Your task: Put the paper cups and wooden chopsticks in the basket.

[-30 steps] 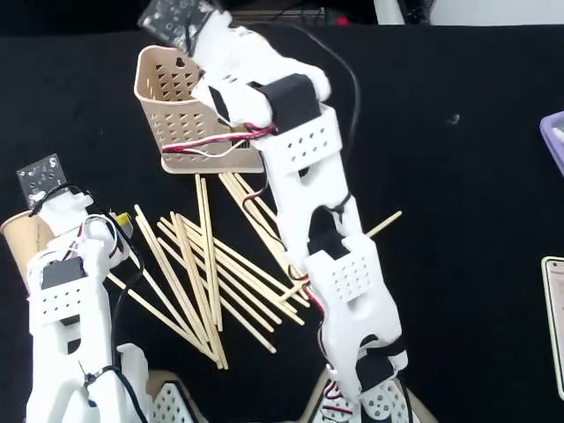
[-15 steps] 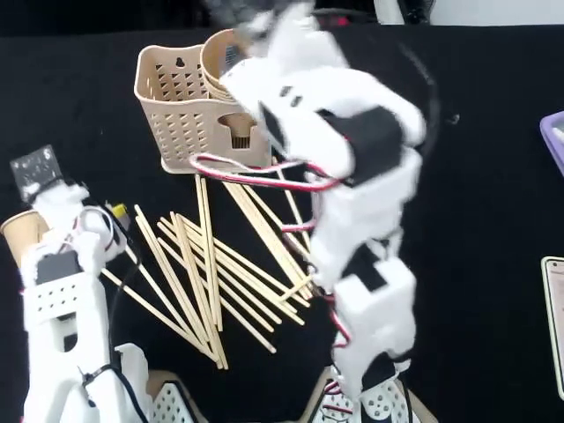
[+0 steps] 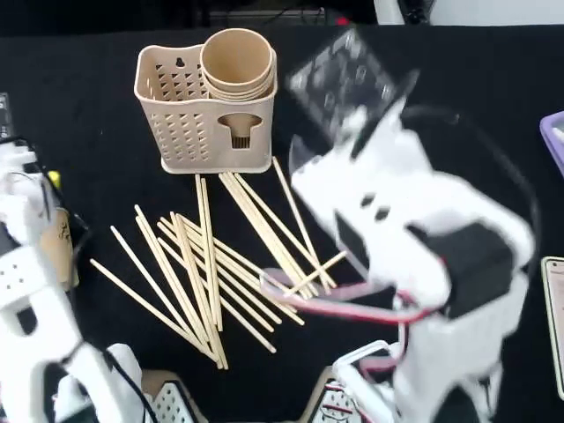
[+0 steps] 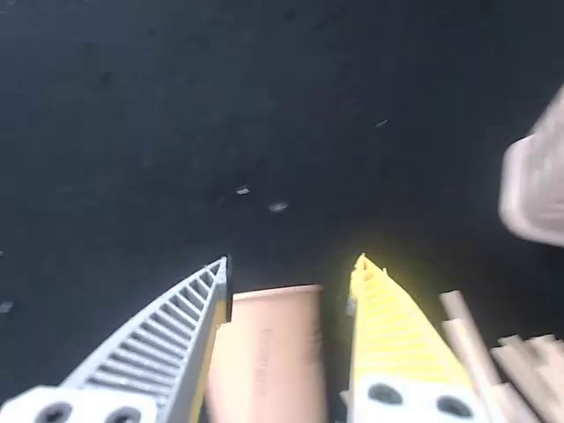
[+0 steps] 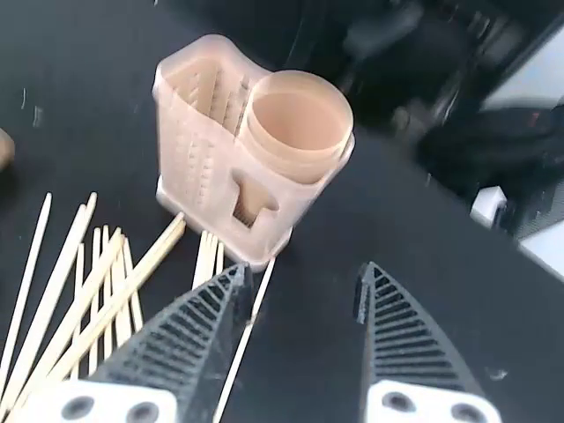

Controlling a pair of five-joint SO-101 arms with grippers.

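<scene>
Empty above a paper cup (image 4: pixel 264 352) at the left edge of the table (image 3: pixel 493 79), the left gripper (image 4: pixel 291 275) has risen and moved away from its base since 1.0 s ago. Wooden chopsticks (image 3: pixel 211 273) lie scattered in front of the basket (image 3: pixel 181 132), unmoved. Stacked cups (image 3: pixel 236 62) now sit in the basket's right compartment. The right gripper (image 5: pixel 300 284) has withdrawn from there, jaws spread and empty.

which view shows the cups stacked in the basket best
The high view: it looks down into the stacked cups in the basket, rims distinct. The right wrist view shows them slanted, reading as one cup. The left wrist view catches a blurred corner, likely the basket.
</scene>
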